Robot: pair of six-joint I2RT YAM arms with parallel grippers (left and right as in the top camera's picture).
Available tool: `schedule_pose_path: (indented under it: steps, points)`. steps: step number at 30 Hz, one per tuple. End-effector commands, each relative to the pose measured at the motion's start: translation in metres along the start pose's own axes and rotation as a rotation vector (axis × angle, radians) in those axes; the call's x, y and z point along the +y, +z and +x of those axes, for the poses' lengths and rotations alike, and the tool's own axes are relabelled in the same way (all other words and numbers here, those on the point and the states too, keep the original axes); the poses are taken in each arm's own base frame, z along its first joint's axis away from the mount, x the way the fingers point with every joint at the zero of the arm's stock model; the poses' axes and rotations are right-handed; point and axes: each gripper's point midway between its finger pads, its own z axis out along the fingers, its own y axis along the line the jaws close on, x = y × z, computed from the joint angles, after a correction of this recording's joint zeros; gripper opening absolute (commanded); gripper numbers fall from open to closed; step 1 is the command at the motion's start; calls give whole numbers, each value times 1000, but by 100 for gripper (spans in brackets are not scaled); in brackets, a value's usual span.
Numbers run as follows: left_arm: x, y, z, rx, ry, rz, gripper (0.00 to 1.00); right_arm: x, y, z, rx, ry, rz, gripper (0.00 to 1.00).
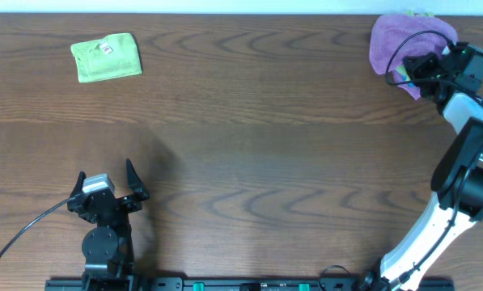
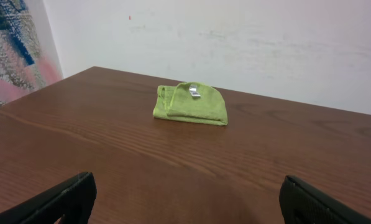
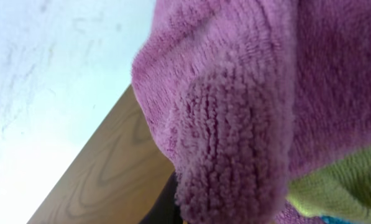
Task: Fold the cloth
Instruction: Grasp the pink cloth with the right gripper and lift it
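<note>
The mauve-purple cloth [image 1: 395,36] lies bunched up at the far right corner of the table. In the right wrist view a fuzzy fold of the cloth [image 3: 235,106] fills most of the picture, bulging out from the jaws. My right gripper [image 1: 408,71] is at the cloth's near edge and shut on that fold. Only a sliver of one dark finger [image 3: 165,208] shows beside the fabric. My left gripper [image 1: 108,182] hovers high at the near left, far from the cloth. Its fingers [image 2: 61,202] stand wide open over bare wood with nothing between them.
A folded lime-green cloth [image 1: 105,56] with a small white tag rests at the far left, seen ahead of the left gripper as the green cloth [image 2: 191,104]. More lime-green fabric [image 3: 340,180] peeks from under the mauve cloth. A white wall [image 2: 235,37] borders the table's far edge.
</note>
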Motion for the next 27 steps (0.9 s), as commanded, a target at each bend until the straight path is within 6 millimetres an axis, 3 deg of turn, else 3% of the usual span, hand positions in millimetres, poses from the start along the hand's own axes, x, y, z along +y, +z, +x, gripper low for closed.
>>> schedule_pose_path:
  steps: [1, 4, 9, 14, 19, 23, 27]
  points:
    - [4, 2, 19, 40, 27, -19, 95, 9, 2, -5, -3, -17, -22, 2]
    - [4, 2, 19, 40, 27, -19, 95, 21, 1, -5, 18, -16, -69, 1]
    - [4, 2, 19, 40, 27, -19, 95, 59, -1, 4, 92, -44, -200, 2]
    - [4, 2, 19, 40, 27, -19, 95, 93, -1, 24, 163, -55, -227, 2]
    - [4, 2, 19, 40, 27, -19, 95, 143, -7, 51, 216, -141, -269, 2]
    - [4, 2, 19, 40, 27, -19, 95, 193, -27, 58, 207, -231, -332, 2]
    - [4, 2, 19, 40, 27, -19, 95, 236, -61, 56, 172, -316, -390, 2]
